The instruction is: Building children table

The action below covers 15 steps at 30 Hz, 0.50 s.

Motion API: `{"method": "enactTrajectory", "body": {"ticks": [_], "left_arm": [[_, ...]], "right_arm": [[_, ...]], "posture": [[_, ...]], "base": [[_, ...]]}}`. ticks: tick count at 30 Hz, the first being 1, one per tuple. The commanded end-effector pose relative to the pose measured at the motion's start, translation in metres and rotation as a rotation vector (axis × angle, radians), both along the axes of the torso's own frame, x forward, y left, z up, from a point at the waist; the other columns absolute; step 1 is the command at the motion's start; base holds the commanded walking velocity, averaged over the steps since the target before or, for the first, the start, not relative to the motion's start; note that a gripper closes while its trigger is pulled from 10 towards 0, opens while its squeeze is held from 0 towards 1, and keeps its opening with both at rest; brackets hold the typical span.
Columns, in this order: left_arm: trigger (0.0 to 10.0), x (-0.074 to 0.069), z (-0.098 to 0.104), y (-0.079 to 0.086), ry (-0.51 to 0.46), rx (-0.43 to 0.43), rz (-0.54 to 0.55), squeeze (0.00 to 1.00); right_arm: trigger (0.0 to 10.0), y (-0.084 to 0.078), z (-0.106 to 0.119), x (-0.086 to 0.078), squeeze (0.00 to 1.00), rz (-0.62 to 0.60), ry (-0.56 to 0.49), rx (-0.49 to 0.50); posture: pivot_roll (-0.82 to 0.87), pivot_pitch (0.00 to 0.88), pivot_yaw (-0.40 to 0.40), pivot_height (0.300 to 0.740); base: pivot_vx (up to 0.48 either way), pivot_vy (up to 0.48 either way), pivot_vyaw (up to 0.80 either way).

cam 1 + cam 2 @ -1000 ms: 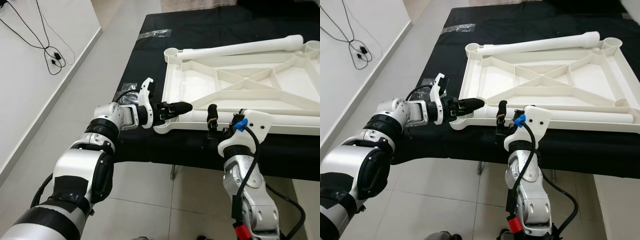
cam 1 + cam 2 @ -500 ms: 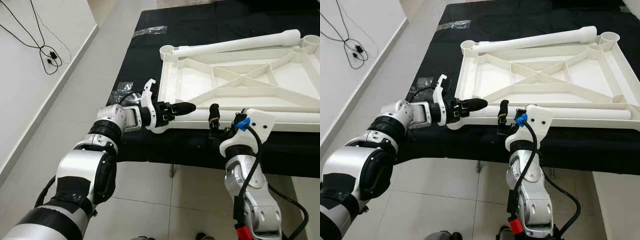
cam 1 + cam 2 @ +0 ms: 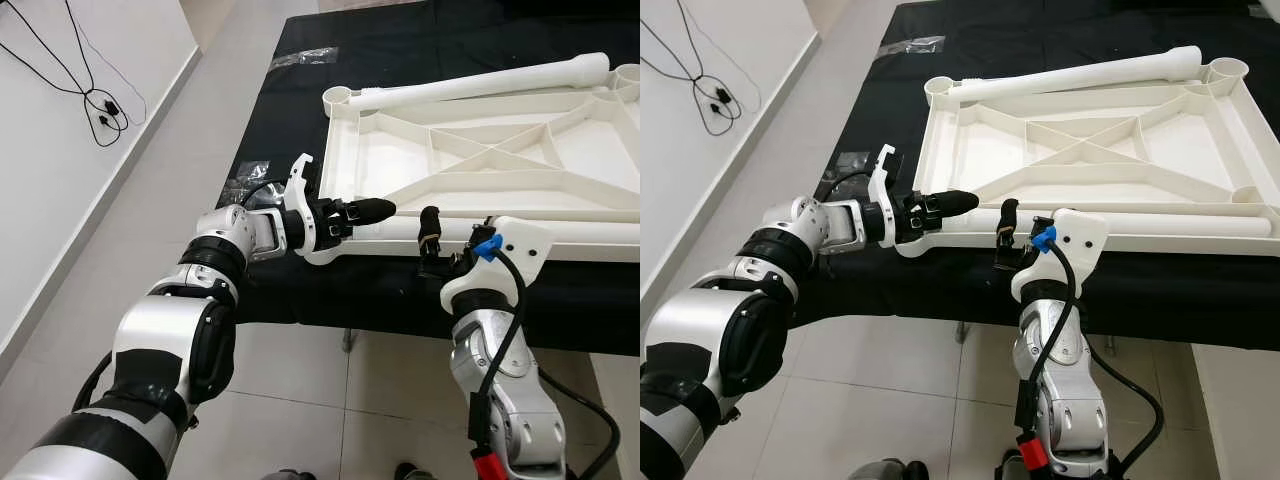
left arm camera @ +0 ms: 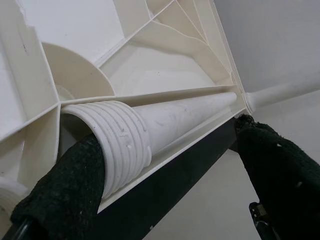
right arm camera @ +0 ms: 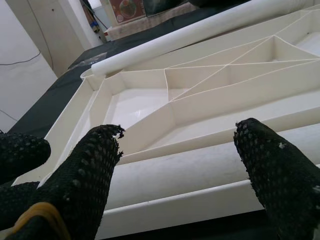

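The white table top (image 3: 335, 150) lies upside down on a black-covered table (image 3: 280, 120). One white leg (image 3: 520, 232) lies inside its near rim, another leg (image 3: 480, 82) along the far rim. My left gripper (image 3: 385, 209) is at the near left corner. In the left wrist view it (image 4: 170, 134) is open, its fingers straddling the near leg's threaded end (image 4: 120, 145) and the rim, one finger inside the leg's open end. My right gripper (image 3: 428, 222) stands at the near rim. In the right wrist view it (image 5: 180, 129) is open, with the leg between the fingers and no contact.
Clear plastic bags lie on the black cloth at its left edge (image 3: 245, 180) and far left (image 3: 305, 58). The cloth's front edge drops to a tiled floor (image 3: 290, 400). A black cable (image 3: 100, 110) hangs on the white wall at left.
The view has shifted a little. My left gripper has edged slightly to the right along the near leg. The right gripper has kept its place.
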State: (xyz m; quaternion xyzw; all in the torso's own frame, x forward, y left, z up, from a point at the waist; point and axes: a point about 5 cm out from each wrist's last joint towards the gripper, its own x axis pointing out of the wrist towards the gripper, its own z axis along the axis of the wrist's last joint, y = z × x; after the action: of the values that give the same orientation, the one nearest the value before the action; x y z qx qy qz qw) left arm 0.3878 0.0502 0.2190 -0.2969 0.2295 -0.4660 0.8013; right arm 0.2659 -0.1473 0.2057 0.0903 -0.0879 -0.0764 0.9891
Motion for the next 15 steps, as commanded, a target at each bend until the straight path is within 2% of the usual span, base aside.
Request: {"method": "enactTrajectory", "body": {"ticks": [1,15], "left_arm": [[10.0,0.000,0.018,-0.001,-0.030,-0.060,-0.039,0.00],[10.0,0.000,0.038,0.000,-0.071,-0.201,-0.082,0.00]], "right_arm": [[10.0,0.007,-0.002,0.001,0.00,0.017,0.011,0.029],[10.0,0.009,-0.003,0.003,0.00,0.031,0.011,0.027]], "posture": [[0.09,0.182,0.133,0.740],[0.09,0.171,0.132,0.740]], "base": [[0.000,0.000,0.00],[0.000,0.000,0.00]]}}
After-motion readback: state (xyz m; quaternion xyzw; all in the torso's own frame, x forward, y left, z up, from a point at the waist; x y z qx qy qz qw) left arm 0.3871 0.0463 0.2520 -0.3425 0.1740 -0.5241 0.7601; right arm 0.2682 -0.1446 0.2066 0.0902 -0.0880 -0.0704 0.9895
